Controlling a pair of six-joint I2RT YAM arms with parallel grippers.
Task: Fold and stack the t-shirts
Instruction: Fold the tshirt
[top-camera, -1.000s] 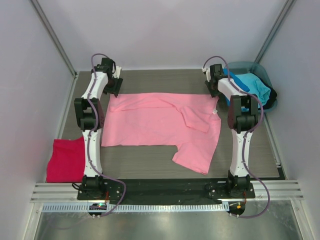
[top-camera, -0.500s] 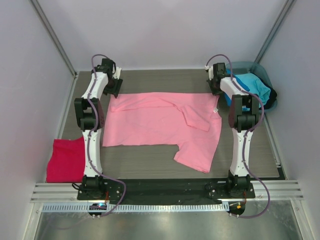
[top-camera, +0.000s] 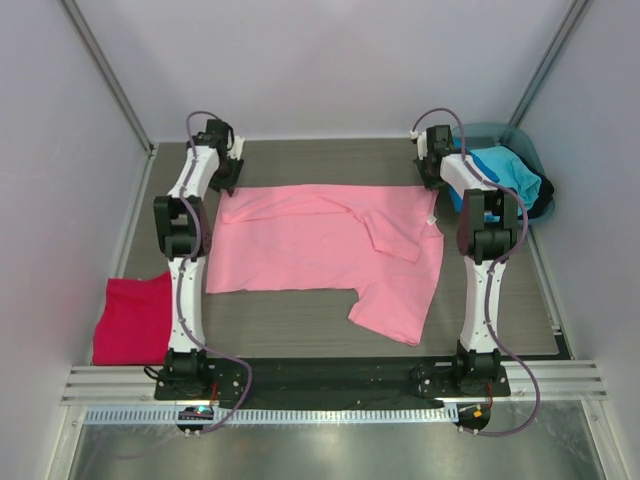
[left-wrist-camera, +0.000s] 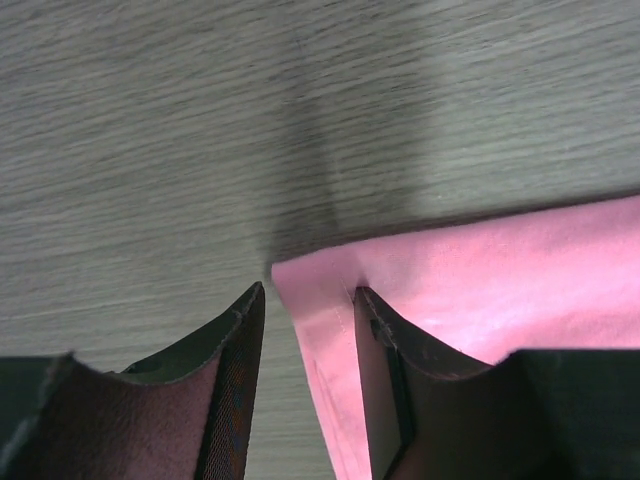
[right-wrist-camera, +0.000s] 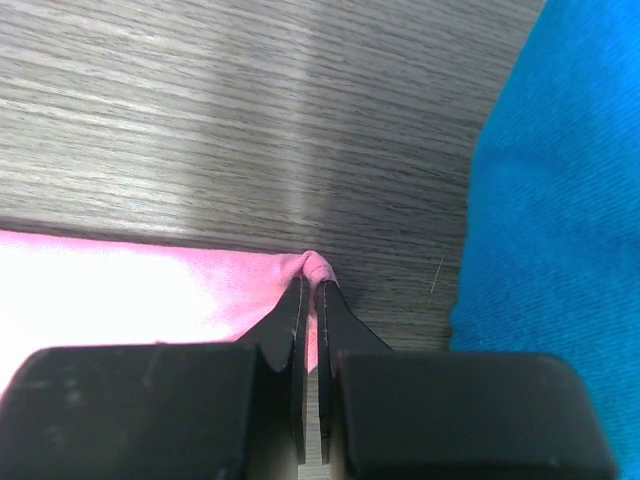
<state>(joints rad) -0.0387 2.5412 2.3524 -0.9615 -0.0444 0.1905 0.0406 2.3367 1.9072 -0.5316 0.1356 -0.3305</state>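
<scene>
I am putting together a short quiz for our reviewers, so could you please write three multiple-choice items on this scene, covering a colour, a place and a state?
1. What colour is the spread-out shirt in the middle?
A. white
B. green
C. light pink

2. Where does the crimson shirt lie?
A. at the near left
B. on the spread-out shirt
C. at the far right

3. How do the right gripper's fingers stand?
A. wide open, holding nothing
B. shut on a corner of the spread-out shirt
C. shut on the crimson shirt

Answers:
1 C: the overhead view shows it plainly pink.
2 A: it sits low on the left in the overhead view.
3 B: the right wrist view shows the fingers closed with pink cloth pinched between them.
</scene>
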